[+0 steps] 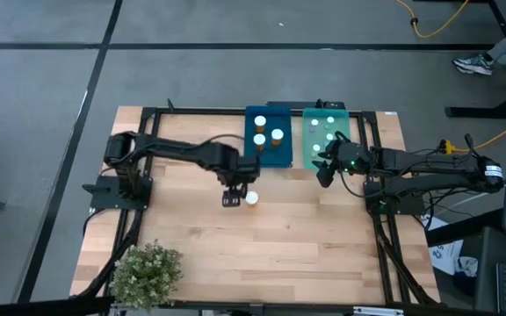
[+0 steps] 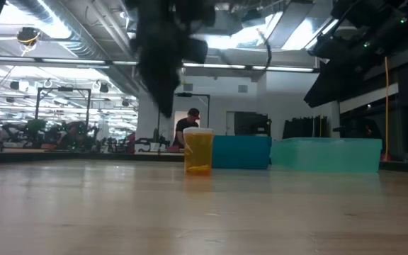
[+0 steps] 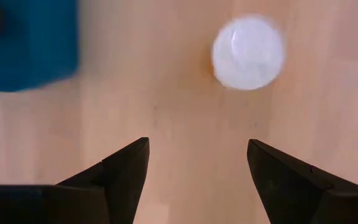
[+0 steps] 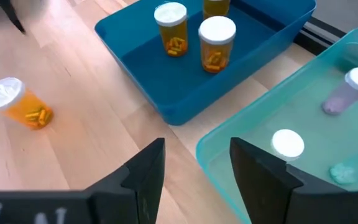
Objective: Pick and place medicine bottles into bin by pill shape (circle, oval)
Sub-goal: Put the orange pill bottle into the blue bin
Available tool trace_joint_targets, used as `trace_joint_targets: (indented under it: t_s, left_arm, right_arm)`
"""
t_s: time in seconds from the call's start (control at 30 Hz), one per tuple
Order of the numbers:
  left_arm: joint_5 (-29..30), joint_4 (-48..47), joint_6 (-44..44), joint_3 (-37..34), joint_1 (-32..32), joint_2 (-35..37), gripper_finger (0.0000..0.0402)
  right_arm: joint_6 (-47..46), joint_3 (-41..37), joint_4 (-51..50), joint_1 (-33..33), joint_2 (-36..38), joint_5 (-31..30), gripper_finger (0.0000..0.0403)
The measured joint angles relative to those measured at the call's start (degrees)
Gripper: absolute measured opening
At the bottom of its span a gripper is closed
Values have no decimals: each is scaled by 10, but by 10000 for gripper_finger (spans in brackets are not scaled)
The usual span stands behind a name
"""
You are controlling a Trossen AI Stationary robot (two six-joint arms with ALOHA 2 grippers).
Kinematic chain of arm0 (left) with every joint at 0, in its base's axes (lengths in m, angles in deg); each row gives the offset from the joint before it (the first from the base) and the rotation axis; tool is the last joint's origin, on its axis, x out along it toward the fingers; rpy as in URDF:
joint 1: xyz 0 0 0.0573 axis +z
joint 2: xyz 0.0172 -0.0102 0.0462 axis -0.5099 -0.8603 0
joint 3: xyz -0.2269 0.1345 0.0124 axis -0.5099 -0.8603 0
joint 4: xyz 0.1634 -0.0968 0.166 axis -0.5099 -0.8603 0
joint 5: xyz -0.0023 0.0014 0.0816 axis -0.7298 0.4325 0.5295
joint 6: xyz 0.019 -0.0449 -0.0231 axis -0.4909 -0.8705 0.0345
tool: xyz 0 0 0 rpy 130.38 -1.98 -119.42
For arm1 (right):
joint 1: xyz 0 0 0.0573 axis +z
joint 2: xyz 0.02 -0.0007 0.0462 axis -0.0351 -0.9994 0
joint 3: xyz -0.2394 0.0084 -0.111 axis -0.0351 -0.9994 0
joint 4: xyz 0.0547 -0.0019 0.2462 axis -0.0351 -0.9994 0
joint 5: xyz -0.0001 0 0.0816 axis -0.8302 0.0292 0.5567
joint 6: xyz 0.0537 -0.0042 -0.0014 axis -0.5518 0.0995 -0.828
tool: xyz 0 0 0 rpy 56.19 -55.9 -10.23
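Observation:
One amber bottle with a white cap (image 1: 251,198) stands upright on the wooden table, on its base (image 2: 198,168). My left gripper (image 1: 233,198) is open above the table just left of it; its cap (image 3: 248,52) shows beyond the fingertips. Three amber bottles (image 4: 216,40) stand in the dark blue bin (image 1: 268,156). Several pale bottles (image 4: 288,143) are in the teal bin (image 1: 311,158). My right gripper (image 1: 325,175) is open and empty, above the table at the teal bin's near left corner (image 4: 207,152).
The two bins stand side by side at the table's far edge. A potted plant (image 1: 148,272) is at the near left corner. A black frame (image 1: 191,112) runs around the table. A person (image 2: 188,127) stands in the room beyond.

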Motion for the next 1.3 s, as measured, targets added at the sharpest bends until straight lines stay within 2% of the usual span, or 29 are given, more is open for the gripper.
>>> trace_joint_targets:
  t_s: [0.13, 0.3, 0.47, 0.63, 0.83, 1.03, 1.17, 1.3]
  left_arm:
    - [1, 86, -25, -102, -2, 3, 263]
    - [-22, 191, -32, -161, -19, 4, 263]
    - [-29, 247, -32, -161, -44, 5, 263]
    - [16, 299, -26, -161, -60, -4, 263]
    - [20, 381, -15, -161, -57, -31, 263]
    - [31, 393, -6, -161, -57, -37, 262]
    - [33, 394, -4, -161, -57, -37, 240]
    - [34, 390, 3, -157, -56, -37, 190]
  right_arm:
    - [-1, 0, 0, 1, 0, -1, 183]
    - [-1, 0, 0, 1, 0, -1, 183]
    - [-1, 0, 0, 1, 0, -1, 183]
    - [-1, 0, 0, 1, 0, -2, 183]
    - [-2, 0, 1, 1, 0, -2, 183]
    - [0, 0, 1, 1, 0, -16, 183]
    - [2, 0, 1, 1, 0, -16, 183]
    - [2, 0, 1, 1, 0, -16, 183]
